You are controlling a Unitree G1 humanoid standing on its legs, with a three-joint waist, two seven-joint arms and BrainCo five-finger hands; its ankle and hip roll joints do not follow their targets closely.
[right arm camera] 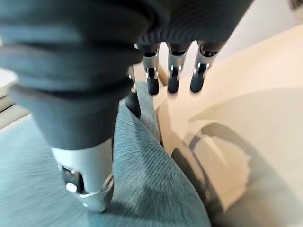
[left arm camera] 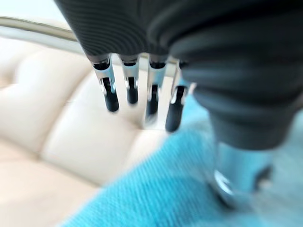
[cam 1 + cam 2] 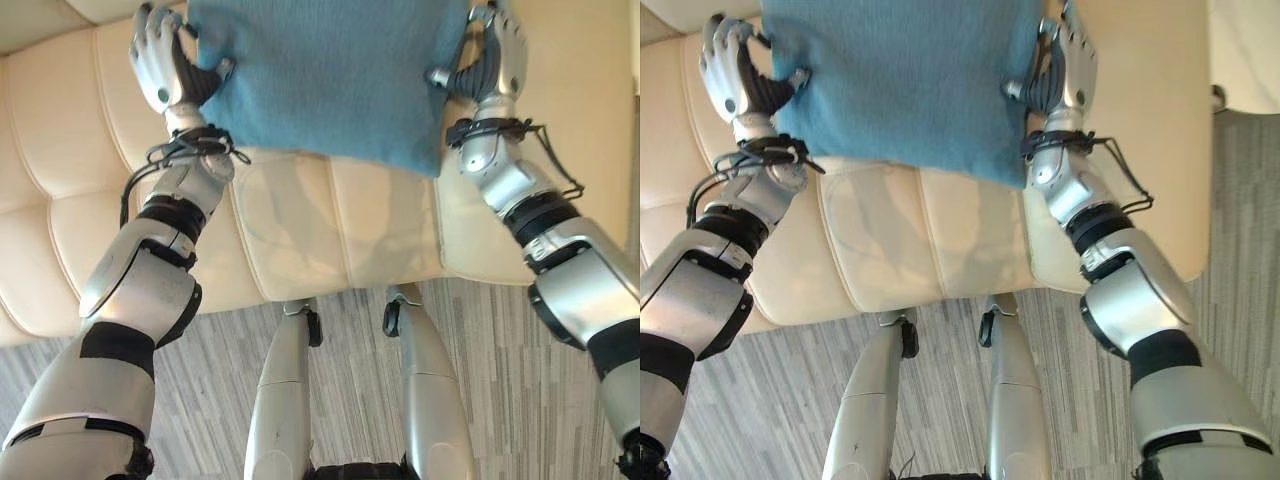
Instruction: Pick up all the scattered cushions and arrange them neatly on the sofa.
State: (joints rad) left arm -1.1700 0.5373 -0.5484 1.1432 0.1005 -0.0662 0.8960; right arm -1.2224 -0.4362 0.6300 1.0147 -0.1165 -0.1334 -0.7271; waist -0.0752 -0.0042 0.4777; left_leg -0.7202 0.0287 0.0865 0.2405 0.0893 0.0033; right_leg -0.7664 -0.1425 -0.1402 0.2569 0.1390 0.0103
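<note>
Hands flanking one blue cushion (image 3: 330,75), letting go of it as it rests on the cream sofa (image 3: 290,230). Left hand (image 3: 165,60) at the cushion's left edge, thumb (image 3: 222,70) touching the knit fabric, fingers (image 2: 111,94) hanging straight and relaxed past the edge, not curling round the cloth. Right hand (image 3: 495,50) mirroring this on the cushion's right edge, thumb (image 3: 440,76) touching the fabric, fingers (image 1: 173,80) reaching out straight beside the cushion toward the sofa's upholstery. Both hands staying open, releasing the cushion from either side rather than clutching it. Cushion resting in front of the sofa's backrest, its lower edge drooping toward the right, covering the upper middle of the quilted seat panels. Sofa's front edge running across the scene just below the arms, meeting grey striped carpet (image 3: 500,380) along it. Sofa's right arm (image 3: 1160,130) rising just beside the right hand.
</note>
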